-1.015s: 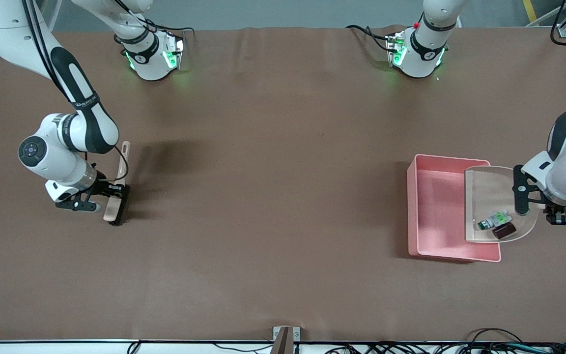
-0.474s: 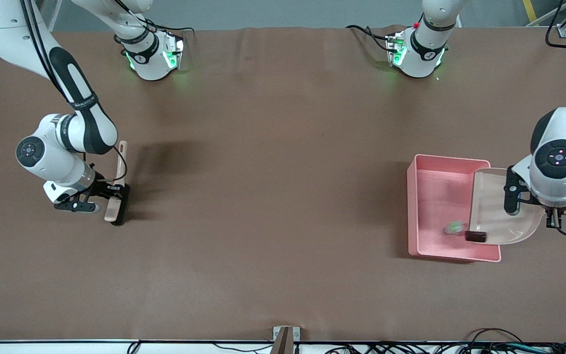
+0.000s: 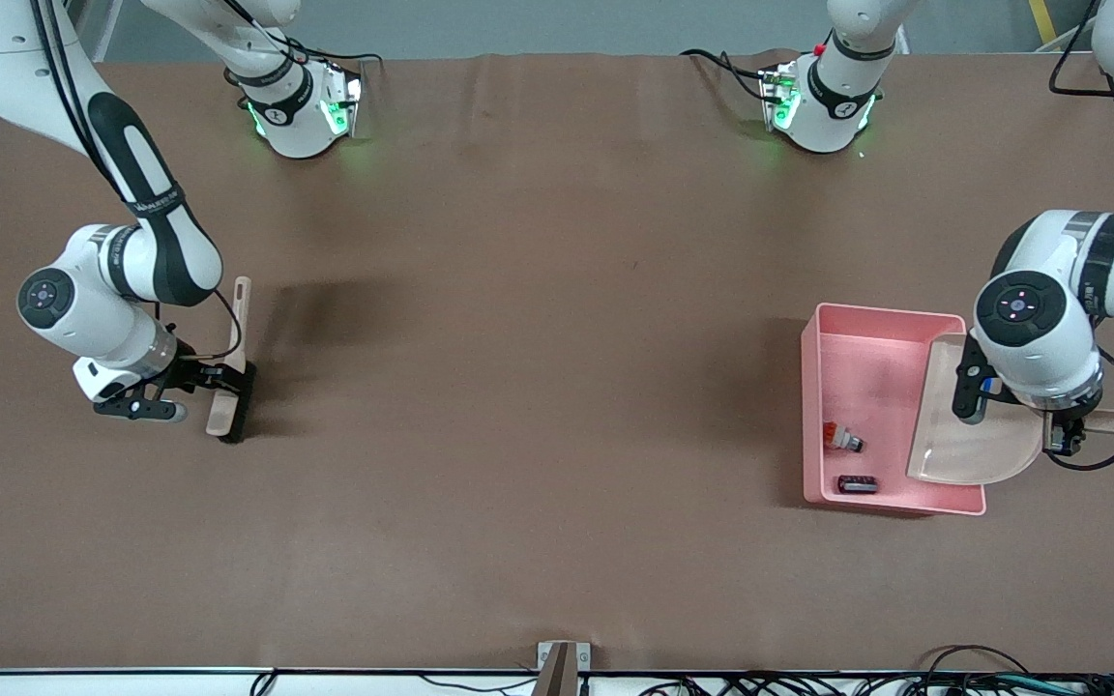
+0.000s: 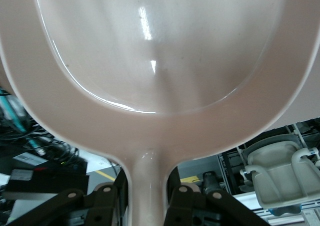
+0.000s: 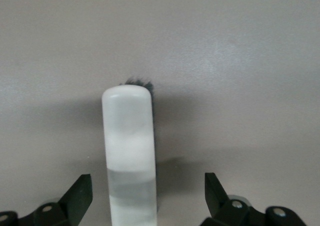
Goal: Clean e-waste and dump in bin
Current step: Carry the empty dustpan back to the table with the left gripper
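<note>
1. The two bits of e-waste lie inside the pink bin [image 3: 891, 411]: the white-and-silver part [image 3: 843, 440] sits on the floor near the wall toward the right arm's end, and the dark cylinder [image 3: 858, 483] rests nearer the front camera, close to the bin's near wall.
2. The left gripper [image 4: 150, 196] is pressed together on the handle of the dustpan [image 3: 978, 425], holding it tilted over the bin at the left arm's end. The pan's bowl looks empty in the left wrist view.
3. The pan's long axis runs along the table's length, handle pointing away from the bin. To my eye the dumping is done; the likely next move is lifting the pan off the bin and setting it down.
4. The right gripper [image 5: 148, 196] is spread wide, its fingers standing either side of the brush [image 3: 231, 382] handle without pinching it. The brush lies on the table at the right arm's end, well apart from the bin.
5. Nothing stands between the pan and open table beside the bin.
</note>
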Tool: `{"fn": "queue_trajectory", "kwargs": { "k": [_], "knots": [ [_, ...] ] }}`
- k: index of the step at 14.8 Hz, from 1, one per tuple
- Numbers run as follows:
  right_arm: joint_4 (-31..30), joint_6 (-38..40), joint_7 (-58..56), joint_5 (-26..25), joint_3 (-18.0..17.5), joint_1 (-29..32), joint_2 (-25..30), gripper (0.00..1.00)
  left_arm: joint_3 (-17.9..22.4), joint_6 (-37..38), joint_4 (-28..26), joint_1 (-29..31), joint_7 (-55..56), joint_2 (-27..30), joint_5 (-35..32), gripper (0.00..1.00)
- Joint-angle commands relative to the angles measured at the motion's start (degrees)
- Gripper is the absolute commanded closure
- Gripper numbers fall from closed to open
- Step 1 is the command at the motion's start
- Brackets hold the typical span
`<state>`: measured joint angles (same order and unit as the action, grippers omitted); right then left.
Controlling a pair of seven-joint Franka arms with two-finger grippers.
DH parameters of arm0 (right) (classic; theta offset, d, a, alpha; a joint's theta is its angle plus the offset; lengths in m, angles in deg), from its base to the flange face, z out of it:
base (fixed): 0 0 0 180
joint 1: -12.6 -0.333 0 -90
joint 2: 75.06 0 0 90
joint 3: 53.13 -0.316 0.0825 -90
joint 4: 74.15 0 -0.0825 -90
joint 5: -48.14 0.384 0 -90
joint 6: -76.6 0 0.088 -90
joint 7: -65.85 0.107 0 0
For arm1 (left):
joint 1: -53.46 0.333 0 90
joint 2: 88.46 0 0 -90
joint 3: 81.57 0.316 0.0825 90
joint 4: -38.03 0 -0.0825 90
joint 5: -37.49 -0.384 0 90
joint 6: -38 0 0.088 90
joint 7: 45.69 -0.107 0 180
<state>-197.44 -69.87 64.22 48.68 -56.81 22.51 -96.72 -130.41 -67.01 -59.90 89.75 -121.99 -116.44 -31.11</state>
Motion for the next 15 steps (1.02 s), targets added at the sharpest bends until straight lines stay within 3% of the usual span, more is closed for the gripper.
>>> {"fn": "queue_trajectory", "kwargs": {
  "k": [1, 3, 8, 11, 15],
  "knots": [
    [2.87, 6.08, -0.48, -0.54, -1.24, 1.17, 2.57, 0.00, -3.52, 4.01, 2.03, -1.74, 2.89, 1.79, -0.39, 0.88],
    [4.28, 9.00, -0.04, -0.63, -1.33, 0.91, 6.26, 0.00, -7.83, 6.82, 3.78, -3.14, 7.98, 1.52, -0.13, 0.88],
    [9.46, 16.72, 0.13, -1.16, -1.42, -1.03, 15.14, 0.00, -8.38, 10.71, 8.98, -9.65, 22.13, -1.37, 13.21, 0.87],
    [12.19, 25.68, 0.76, -0.54, -1.24, -0.94, 20.15, 0.00, -8.38, 10.35, 9.15, -14.82, 28.91, -4.26, 14.02, 0.87],
    [20.70, 40.45, 1.28, -0.37, -1.24, -0.77, 21.13, 0.00, -8.29, 9.74, 11.79, -22.30, 31.29, -12.43, 13.94, 0.87]
  ]
}}
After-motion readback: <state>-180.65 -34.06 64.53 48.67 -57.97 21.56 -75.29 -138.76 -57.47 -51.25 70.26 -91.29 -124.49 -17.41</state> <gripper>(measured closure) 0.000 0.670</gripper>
